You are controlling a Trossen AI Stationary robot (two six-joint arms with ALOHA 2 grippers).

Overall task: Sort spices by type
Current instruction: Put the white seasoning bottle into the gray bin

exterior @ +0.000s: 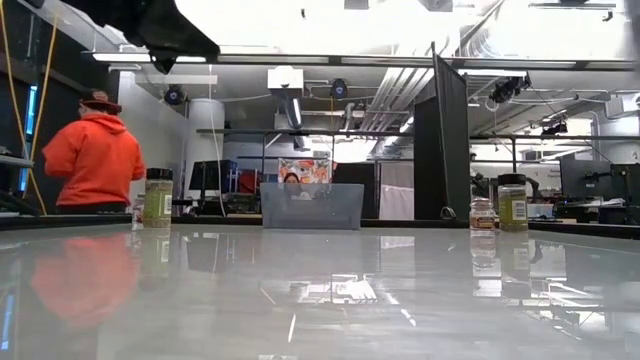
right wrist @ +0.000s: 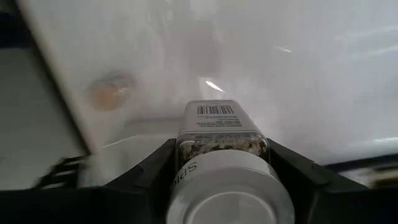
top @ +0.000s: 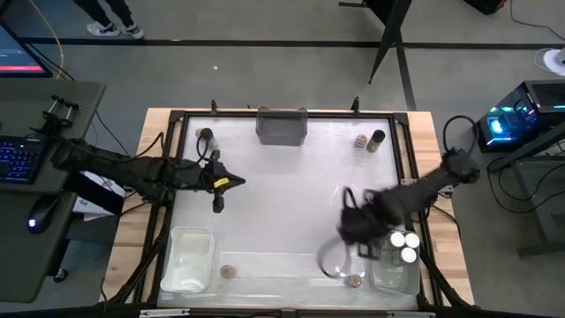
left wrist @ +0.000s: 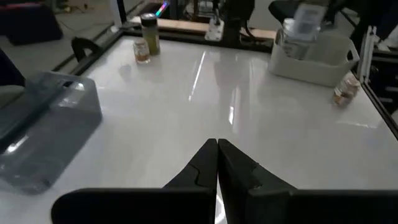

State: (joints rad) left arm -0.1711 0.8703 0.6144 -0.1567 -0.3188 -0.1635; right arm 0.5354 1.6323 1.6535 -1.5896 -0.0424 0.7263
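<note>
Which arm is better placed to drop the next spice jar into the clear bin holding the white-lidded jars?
Right. Its tool already grips a white-lidded spice jar beside that clear bin. The left tool is shut, empty and far across the table.

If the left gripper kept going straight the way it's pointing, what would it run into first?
Mostly bare table lies ahead of the shut left gripper. The first thing in line is probably the tabletop itself, though depth is unclear.

Dark arms, black cables, apparently yellow marking.
</note>
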